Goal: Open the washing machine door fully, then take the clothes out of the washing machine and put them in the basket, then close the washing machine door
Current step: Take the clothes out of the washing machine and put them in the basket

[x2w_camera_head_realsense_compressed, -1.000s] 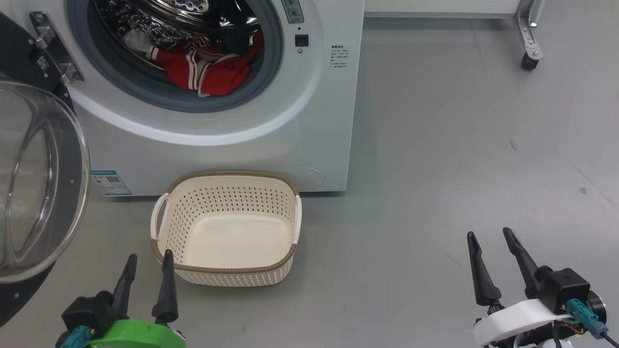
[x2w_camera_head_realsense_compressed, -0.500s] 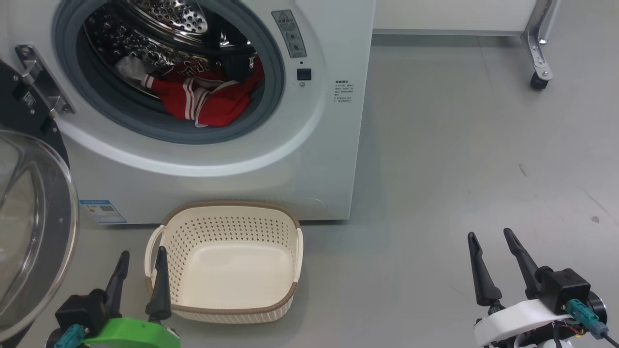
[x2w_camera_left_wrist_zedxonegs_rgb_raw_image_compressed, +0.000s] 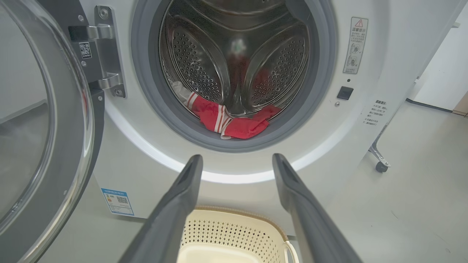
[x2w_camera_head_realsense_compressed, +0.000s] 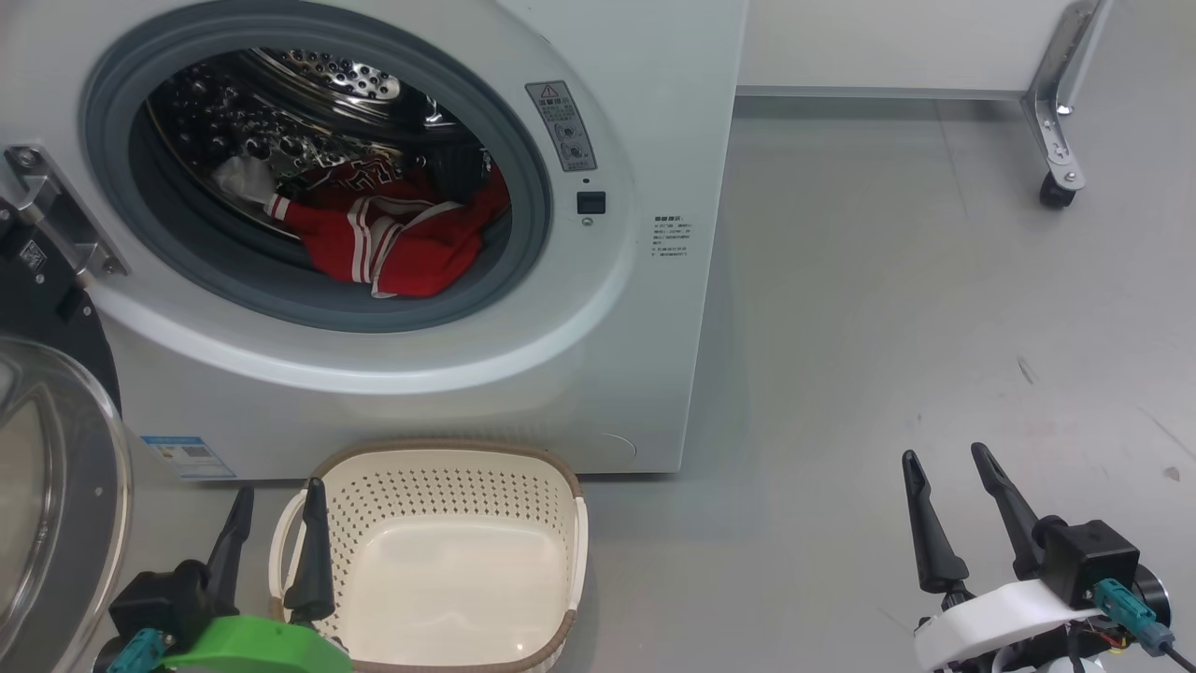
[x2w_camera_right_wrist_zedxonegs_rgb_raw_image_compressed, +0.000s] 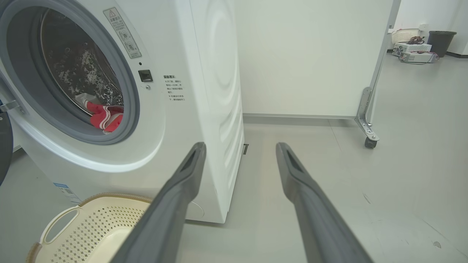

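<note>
The clothes (x2w_camera_head_realsense_compressed: 392,248): red w/ white stripes, bunched in a heap at the bottom front of the dimpled steel drum (x2w_camera_head_realsense_compressed: 280,112), just inside the grey rubber ring (x2w_camera_head_realsense_compressed: 534,196); a bit of white fabric at the heap's left end; lettering too crumpled to read.

The washing machine (x2w_camera_head_realsense_compressed: 607,374): white front-loader, round opening uncovered; warning sticker (x2w_camera_head_realsense_compressed: 565,126) and small black latch slot (x2w_camera_head_realsense_compressed: 590,202) right of the opening; blue label (x2w_camera_head_realsense_compressed: 182,456) low on the front, left side.

The washing machine door (x2w_camera_head_realsense_compressed: 47,523): swung out to the left on a metal hinge (x2w_camera_head_realsense_compressed: 56,210); black rim and clear glass bowl cut off by the left edge of the head view; well apart from the opening.

The basket (x2w_camera_head_realsense_compressed: 448,491): cream, perforated, brown rim, on the floor just in front of the machine, below the opening; its smooth inner bottom in plain view; whether it touches the machine, can't tell.

The left gripper (x2w_camera_head_realsense_compressed: 280,488): near-left of the basket, fingers spread apart, holding nothing; tips by the basket's left loop handle; in its wrist view the fingers point at the machine's front under the opening.

The right gripper (x2w_camera_head_realsense_compressed: 944,452): well to the right over grey floor (x2w_camera_head_realsense_compressed: 841,327), fingers apart, holding nothing; well apart from basket and machine.

Far right: a metal leg w/ castor (x2w_camera_head_realsense_compressed: 1056,192) under a white panel.
</note>
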Controlling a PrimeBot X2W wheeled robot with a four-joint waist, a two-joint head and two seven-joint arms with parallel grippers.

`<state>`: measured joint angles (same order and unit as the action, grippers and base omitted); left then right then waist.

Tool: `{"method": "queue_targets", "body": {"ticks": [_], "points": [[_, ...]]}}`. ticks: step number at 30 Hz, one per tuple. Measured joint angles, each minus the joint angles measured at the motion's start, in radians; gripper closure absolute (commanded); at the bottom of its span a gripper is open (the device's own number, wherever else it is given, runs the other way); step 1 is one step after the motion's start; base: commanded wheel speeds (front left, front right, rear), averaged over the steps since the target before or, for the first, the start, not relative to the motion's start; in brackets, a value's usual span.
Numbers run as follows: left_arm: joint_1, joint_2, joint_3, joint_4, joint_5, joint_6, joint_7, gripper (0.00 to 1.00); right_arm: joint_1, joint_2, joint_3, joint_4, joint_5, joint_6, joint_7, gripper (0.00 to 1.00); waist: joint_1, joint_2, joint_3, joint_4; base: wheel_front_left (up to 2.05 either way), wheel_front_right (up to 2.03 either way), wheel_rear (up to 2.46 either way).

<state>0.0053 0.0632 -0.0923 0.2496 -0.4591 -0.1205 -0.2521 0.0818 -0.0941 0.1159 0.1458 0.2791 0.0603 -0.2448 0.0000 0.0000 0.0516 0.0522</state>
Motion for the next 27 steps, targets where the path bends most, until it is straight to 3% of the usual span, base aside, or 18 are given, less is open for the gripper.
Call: {"method": "queue_targets", "body": {"ticks": [27], "points": [[0.002, -0.001, -0.001, -0.001, -0.002, 0.000, 0.000, 0.00, 0.000, 0.003, -0.002, 0.007, -0.010, 0.009, 0.000, 0.00, 0.0000, 0.0000, -0.007, -0.002, 0.24, -0.24, 0.00]]}}
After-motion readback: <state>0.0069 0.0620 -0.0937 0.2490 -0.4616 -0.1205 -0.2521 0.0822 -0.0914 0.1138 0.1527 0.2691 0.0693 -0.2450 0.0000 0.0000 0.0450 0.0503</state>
